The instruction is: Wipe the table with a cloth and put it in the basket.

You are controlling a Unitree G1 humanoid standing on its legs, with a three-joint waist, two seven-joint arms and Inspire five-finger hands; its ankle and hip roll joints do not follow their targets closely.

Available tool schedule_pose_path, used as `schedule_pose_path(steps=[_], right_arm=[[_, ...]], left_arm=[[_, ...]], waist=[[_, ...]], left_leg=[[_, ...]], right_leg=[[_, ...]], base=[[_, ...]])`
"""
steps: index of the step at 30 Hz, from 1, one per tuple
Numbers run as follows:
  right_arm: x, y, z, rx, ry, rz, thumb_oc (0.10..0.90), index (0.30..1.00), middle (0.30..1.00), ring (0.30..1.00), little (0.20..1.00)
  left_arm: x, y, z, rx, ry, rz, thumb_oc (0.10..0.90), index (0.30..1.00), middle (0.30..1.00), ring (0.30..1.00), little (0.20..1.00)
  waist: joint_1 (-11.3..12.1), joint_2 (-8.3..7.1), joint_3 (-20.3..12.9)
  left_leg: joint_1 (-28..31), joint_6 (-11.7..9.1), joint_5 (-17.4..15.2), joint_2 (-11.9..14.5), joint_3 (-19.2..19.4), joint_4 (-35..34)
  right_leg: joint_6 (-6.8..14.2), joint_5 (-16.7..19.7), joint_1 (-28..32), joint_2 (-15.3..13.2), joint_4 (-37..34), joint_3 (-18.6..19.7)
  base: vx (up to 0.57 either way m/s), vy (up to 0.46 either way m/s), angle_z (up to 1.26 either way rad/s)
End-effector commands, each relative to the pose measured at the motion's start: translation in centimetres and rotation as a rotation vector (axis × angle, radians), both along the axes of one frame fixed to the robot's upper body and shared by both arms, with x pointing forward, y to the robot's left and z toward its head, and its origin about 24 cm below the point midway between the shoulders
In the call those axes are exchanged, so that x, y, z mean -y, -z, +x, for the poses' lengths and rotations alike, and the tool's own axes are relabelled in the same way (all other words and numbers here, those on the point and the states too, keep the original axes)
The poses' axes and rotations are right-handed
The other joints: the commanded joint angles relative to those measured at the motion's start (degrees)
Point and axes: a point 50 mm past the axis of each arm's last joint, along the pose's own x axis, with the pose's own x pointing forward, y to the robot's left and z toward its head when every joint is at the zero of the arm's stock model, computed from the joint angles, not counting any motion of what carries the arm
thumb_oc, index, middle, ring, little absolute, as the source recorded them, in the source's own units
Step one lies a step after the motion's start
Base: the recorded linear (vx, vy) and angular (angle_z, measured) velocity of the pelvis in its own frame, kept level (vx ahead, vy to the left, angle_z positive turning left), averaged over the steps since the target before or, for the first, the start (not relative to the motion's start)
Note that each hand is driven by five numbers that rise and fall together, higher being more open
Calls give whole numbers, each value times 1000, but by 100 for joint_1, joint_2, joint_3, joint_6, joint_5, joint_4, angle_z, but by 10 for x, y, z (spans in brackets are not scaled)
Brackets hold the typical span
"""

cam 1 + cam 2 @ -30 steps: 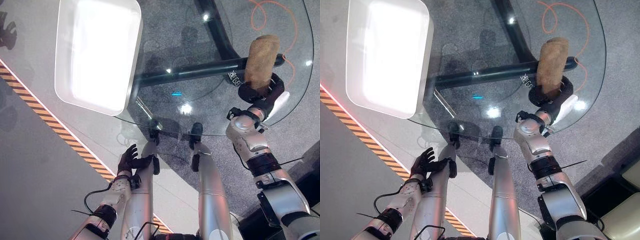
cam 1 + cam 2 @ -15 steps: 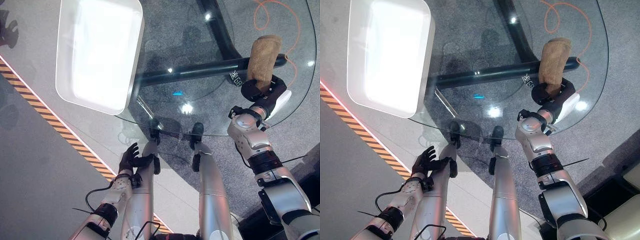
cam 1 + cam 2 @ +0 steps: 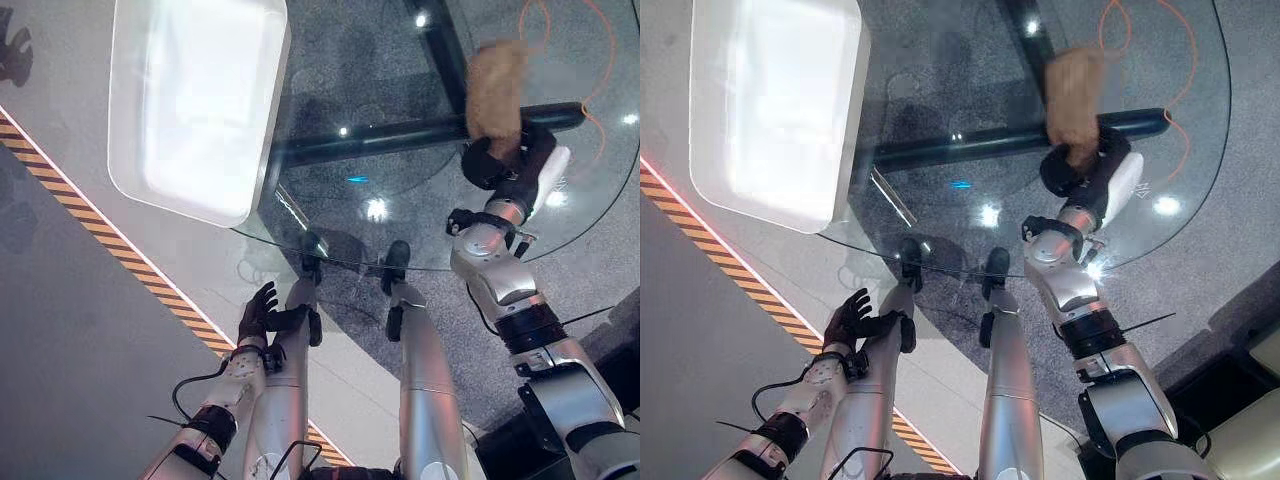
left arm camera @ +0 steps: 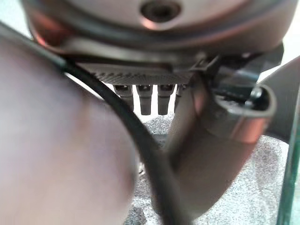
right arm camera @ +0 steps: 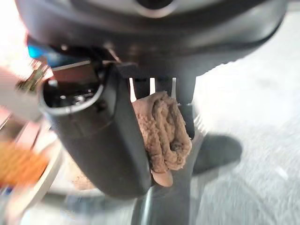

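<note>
I've just curled my right hand (image 3: 1077, 172) around the brown cloth (image 3: 1072, 92), soft and light, flopping beyond my fingers (image 5: 163, 91) across the glass table (image 3: 940, 100).

Two silver-grey arms of rounded, jointed metal segments: left arm (image 3: 215, 415), right arm (image 3: 505, 290). Black bands ring each forearm and wrist. Left hand (image 3: 258, 312) dark all over. Right hand (image 3: 497, 160) dark, with a white cover (image 3: 548, 172) along one side.
</note>
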Motion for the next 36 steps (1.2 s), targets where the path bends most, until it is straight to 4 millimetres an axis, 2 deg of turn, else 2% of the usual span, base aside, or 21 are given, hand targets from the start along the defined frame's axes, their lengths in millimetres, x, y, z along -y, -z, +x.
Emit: schedule_pose_path(steps=[1,8,19,24,30,36], right_arm=[[-14,-38,-14,170,-118,-140,100,300,300,300,200],[-52,-22,-9,47,-329,-280,100,300,300,300,200],[-88,-2,-6,-83,-527,-434,100,300,300,300,200],[-106,-1,-10,-98,-651,-510,100,300,300,300,200],[-119,-5,-16,-79,-730,-559,100,300,300,300,200],[-118,-6,-19,-74,-746,-593,100,300,300,300,200]], left_arm=[[9,24,-30,-93,-7,-15,800,900,900,900,900],[11,27,-31,-94,12,-9,800,900,900,900,900],[15,24,-26,-84,39,-6,800,900,900,900,900],[17,23,-24,-85,55,0,800,900,900,900,900],[17,22,-21,-83,60,7,800,900,900,900,900],[13,22,-20,-91,55,16,800,900,900,900,900]], waist=[[-92,35,-91],[-37,73,-91],[46,165,-91],[86,183,-91],[106,185,-91],[99,168,-91]], left_leg=[[-201,131,-913,-494,-17,927],[-228,102,-887,-504,-18,920],[-269,64,-847,-509,8,921],[-270,52,-835,-516,12,929],[-298,47,-837,-498,27,964],[-310,55,-847,-472,37,1004]], right_leg=[[114,715,74,179,-940,-439],[107,688,45,148,-915,-500],[114,671,22,57,-917,-618],[125,672,20,22,-909,-650],[131,661,-27,-4,-851,-670],[142,668,-51,-25,-810,-672]], base=[[-13,-2,6],[-7,4,8],[0,0,0],[4,-1,5],[4,-5,4],[1,-2,1]])
